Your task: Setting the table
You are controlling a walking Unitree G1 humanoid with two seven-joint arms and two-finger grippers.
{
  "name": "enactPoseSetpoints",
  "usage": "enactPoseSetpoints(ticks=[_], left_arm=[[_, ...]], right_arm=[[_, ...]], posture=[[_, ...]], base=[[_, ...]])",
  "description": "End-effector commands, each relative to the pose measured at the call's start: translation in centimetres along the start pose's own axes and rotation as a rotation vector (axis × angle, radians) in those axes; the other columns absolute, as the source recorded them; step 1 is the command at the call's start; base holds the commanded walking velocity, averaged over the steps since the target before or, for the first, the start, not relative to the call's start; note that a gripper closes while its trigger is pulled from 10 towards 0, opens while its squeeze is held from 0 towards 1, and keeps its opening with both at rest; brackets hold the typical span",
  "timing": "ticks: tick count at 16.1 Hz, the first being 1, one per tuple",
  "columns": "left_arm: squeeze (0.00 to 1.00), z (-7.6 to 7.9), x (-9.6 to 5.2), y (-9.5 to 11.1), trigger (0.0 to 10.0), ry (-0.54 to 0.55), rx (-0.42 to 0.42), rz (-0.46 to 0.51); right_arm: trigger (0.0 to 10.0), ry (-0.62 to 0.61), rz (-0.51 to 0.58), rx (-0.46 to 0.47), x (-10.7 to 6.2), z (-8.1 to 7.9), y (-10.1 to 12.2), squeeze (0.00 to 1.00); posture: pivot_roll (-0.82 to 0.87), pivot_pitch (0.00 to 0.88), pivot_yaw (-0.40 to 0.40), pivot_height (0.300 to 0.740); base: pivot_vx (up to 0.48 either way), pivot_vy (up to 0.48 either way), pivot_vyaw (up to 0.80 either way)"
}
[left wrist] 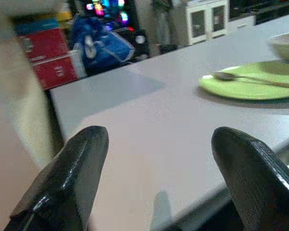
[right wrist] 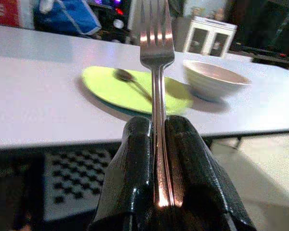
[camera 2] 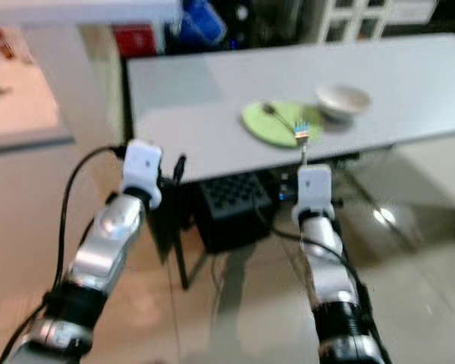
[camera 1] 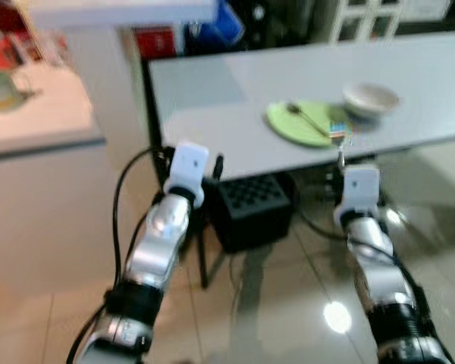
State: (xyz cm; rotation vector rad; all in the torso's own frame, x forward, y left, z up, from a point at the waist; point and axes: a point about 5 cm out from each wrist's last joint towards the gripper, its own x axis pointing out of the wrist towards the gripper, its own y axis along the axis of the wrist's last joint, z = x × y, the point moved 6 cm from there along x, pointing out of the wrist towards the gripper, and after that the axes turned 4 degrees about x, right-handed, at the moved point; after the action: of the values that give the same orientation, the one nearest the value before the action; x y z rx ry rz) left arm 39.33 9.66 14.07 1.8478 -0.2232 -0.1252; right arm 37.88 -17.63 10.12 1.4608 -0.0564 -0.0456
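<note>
Evidently mid-delivery, the right gripper (right wrist: 156,144) pinched a fork (right wrist: 156,53) upright, short of the green plate (right wrist: 130,89) ahead; left gripper (left wrist: 159,159) fingers spread, empty; next move required placing the fork beside it.

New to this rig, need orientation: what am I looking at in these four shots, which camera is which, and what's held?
A humanoid robot with two silver arms faces a grey table. The two wide pictures come from its head camera; the other two look along each wrist's black fingers. On the table lie a green plate with a spoon on it, and a white bowl beside it. The right gripper is shut on a fork, tines up. The left gripper is open before the table edge.
</note>
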Motion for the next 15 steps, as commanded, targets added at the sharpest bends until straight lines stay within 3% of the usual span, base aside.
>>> enactPoseSetpoints(ticks=[1, 7, 13, 15], left_arm=[[0.0, -0.33, 0.12, 0.28, 10.0, 0.009, -0.011, 0.006], [0.0, -0.06, 0.1, 0.41, 10.0, 0.009, -0.005, 0.014], [0.0, -0.3, 0.05, 0.7, 10.0, 0.028, -0.028, 0.024], [0.0, -0.34, 0.03, 0.73, 10.0, 0.035, -0.035, 0.024]], right_arm=[[0.0, 0.024, 0.026, -0.004, 0.26, -0.62, 0.79, 0.0], [0.0, 0.025, 0.023, -0.003, 0.19, -0.69, 0.66, 0.0], [0.0, 0.025, 0.019, -0.004, 0.12, -0.57, 0.58, 0.0], [0.0, 0.027, 0.017, -0.005, 0.09, -0.64, 0.52, 0.0]], posture=[[-0.02, 0.0, 0.014, 0.74], [-0.02, 0.0, 0.016, 0.74], [-0.03, 0.0, 0.014, 0.74], [-0.03, 0.0, 0.014, 0.74]], base=[[0.48, 0.0, 0.0], [0.467, 0.0, 0.0], [0.0, 0.0, 0.0], [0.274, -0.39, 0.0]])
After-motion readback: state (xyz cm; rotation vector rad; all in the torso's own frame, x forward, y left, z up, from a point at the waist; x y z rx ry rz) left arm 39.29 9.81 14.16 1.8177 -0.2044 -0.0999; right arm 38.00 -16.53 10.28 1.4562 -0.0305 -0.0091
